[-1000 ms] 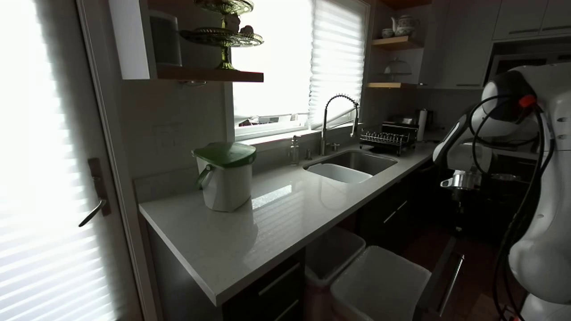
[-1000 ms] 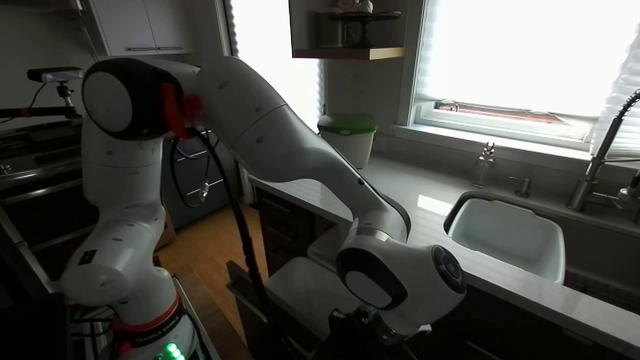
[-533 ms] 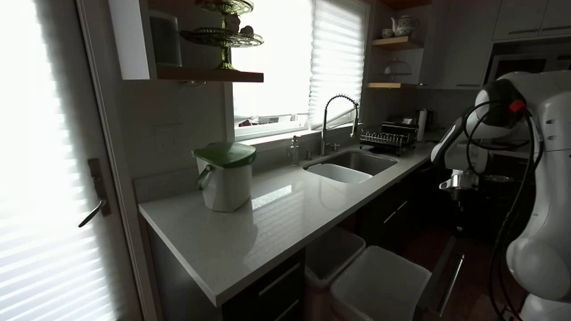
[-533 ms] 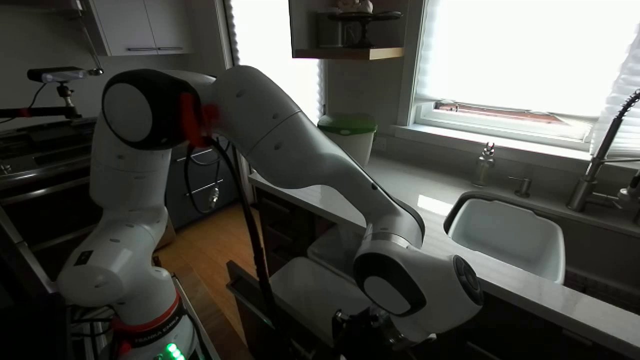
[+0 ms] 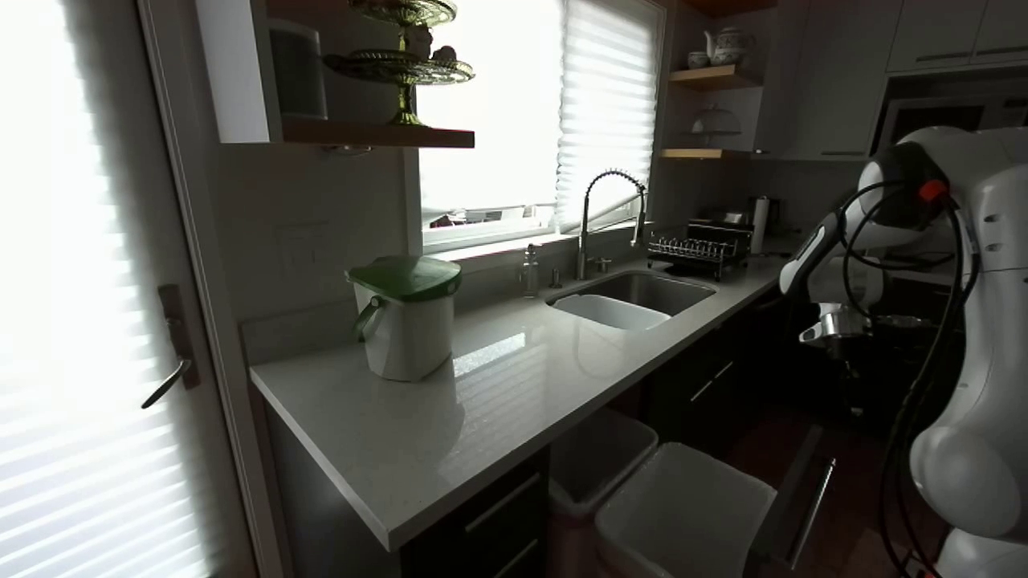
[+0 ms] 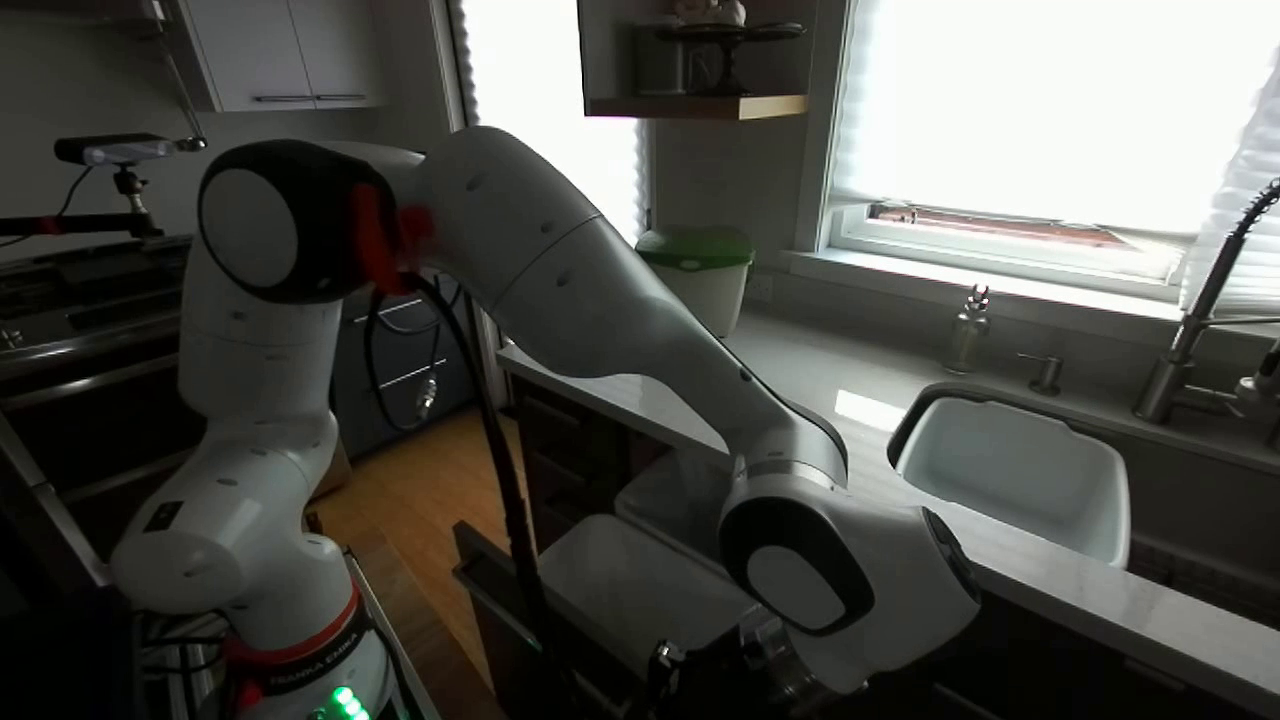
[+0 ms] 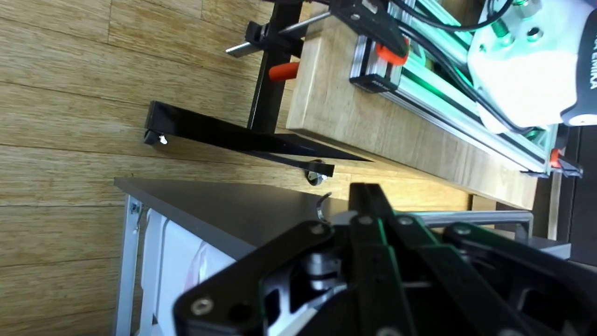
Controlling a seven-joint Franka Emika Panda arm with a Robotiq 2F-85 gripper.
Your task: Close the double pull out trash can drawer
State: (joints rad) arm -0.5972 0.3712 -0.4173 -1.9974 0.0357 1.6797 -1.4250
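The double trash can drawer (image 5: 785, 506) stands pulled out from beneath the counter (image 5: 514, 401), its flat, matte dark front panel (image 7: 224, 200) carrying a smooth metal bar handle (image 7: 475, 217). Behind that panel sit two pale bins (image 5: 691, 498), rectangular with rounded corners. In the wrist view the black gripper (image 7: 365, 187), a cluster of angular links and round bolt heads, has its slim, straight fingers (image 7: 357, 198) pressed together; they overlap the panel and handle there, and whether they touch either I cannot tell. Grained wood planks make up the floor (image 7: 60, 186); a thick blond slab (image 7: 364, 112) carries ridged metal rails (image 7: 447, 112). The counter is glossy and pale; on it stands a faceted off-white pail (image 5: 405, 341) with a green lid (image 5: 409, 277), near a steel sink (image 5: 666, 281) holding a round-cornered white tub (image 5: 618, 311). A spring-coiled faucet (image 5: 584, 241) arches up behind the sink.
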